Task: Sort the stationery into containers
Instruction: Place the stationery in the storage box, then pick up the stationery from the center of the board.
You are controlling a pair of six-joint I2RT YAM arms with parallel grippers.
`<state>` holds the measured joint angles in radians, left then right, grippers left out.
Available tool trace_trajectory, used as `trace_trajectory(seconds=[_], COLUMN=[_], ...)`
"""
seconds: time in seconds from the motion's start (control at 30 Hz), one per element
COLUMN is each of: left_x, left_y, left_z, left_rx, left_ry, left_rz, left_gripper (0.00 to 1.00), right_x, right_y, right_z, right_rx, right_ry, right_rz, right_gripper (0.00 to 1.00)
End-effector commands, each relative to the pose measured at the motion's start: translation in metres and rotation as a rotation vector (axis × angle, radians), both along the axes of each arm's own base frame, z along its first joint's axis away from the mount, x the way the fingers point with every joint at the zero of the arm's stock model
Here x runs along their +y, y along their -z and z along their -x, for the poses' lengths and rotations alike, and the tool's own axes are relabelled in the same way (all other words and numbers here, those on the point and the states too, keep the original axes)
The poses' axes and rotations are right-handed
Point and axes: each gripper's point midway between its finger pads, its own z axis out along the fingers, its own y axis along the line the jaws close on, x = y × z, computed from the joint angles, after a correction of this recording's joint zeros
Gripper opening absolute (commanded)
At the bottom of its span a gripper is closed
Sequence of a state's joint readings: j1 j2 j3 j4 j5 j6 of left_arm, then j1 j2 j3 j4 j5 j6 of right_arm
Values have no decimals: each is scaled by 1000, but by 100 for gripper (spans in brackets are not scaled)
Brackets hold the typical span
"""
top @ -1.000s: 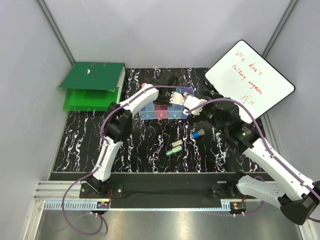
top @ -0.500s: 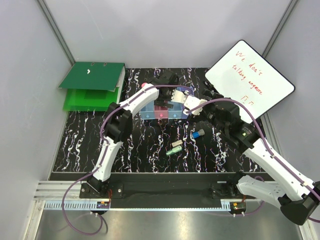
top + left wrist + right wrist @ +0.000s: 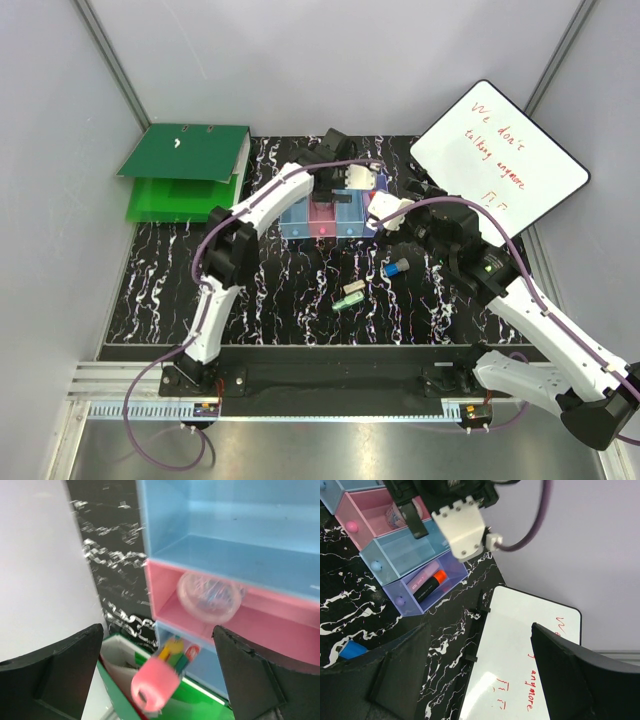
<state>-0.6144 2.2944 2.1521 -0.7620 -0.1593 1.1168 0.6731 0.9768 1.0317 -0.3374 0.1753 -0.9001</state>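
Because the clear round piece [image 3: 210, 597] lies inside the pink compartment of the containers [image 3: 296, 230], the left pincer [image 3: 157, 630] above it gapes fully with nothing in it, as suits a drop-off. An orange-capped marker [image 3: 427, 585] lies in the purple compartment. At 5 o'clock from the row, a blue piece [image 3: 396, 267], a beige piece [image 3: 353, 287] and a green piece [image 3: 347, 300] wait on the table [image 3: 170, 290]. The right pincer [image 3: 480, 626], at the row's 3 o'clock, stands wide and empty, probably poised for them.

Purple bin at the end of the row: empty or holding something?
Holding something: the right wrist view shows an orange-tipped marker lying flat inside the purple bin.
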Motion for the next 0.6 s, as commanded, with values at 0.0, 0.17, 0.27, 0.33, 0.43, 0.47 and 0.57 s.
trace_trajectory(seconds=[0.0,0.17,0.27,0.33,0.43,0.47,0.57], left_x=[1,19,26,28,24,21,24], left_y=[-113,-129,-139,-157,-154,-143,-147], left_z=[31,81,121,153,199,214,237], left_rx=[-141,-64,21,74,226,292,337], left_ry=[-45,-133,-174,-182,-173,-162,-147], left_rz=[209,355,495,621,748,760,804], left_gripper=[99,99,98,98,99,99,99], right_x=[-7,-8,-13,-17,-24,-25,-16], right_y=[4,53,89,119,153,156,171], right_z=[6,30,48,60,68,68,66], right_rx=[18,160,243,324,393,391,408], right_ry=[11,-72,-146,-201,-251,-263,-314], right_rz=[6,100,199,290,410,435,454], right_gripper=[88,86,86,86,86,86,85])
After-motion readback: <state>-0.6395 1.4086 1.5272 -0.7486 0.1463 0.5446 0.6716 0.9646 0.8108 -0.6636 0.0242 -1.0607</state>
